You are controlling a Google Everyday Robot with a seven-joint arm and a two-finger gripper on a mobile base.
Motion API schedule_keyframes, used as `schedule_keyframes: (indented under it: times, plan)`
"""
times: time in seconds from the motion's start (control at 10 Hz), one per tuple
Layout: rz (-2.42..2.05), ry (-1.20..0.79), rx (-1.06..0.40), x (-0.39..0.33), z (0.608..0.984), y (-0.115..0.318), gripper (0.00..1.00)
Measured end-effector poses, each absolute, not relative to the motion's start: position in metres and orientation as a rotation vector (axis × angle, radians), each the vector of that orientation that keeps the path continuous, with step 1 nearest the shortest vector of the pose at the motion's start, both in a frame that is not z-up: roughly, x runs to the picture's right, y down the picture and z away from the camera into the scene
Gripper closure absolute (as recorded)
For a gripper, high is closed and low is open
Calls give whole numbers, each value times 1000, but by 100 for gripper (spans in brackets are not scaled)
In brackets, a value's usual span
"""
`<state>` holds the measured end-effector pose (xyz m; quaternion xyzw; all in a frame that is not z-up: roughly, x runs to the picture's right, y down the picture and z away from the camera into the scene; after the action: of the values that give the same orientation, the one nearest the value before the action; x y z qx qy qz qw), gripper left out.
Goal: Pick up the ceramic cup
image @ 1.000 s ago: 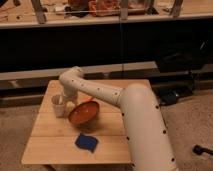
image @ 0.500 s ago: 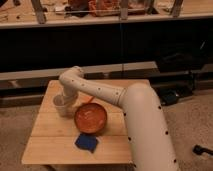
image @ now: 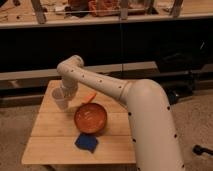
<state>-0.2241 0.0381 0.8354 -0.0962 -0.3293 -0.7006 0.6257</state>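
The ceramic cup (image: 60,98) is small, off-white and handleless, and it is at the left side of the wooden table (image: 50,135). My gripper (image: 68,91) is at the end of the white arm, closed on the cup's rim from above. The cup looks slightly tilted. It is held in my gripper above the table.
A round orange bowl (image: 91,117) with a separate orange object behind it sits at the table's middle, just right of the cup. A blue sponge-like pad (image: 86,142) lies near the front edge. Dark shelving stands behind the table.
The cup has shifted slightly up in the view with the gripper holding it. The orange bowl first showed tilted on edge and now lies flat, a little nearer the front.
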Motion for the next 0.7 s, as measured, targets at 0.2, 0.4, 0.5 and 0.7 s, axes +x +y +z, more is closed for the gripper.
schedule_keyframes:
  times: [0.2,0.4,0.5,0.7]
  plan:
    - [-1617,-756,-219,-228,828,33,97]
    - [-1618,-753,-218,-225,822,27,97]
    - [-1619,-750,-216,-224,815,21,97]
    - [-1630,-749,-213,-226,801,10,97]
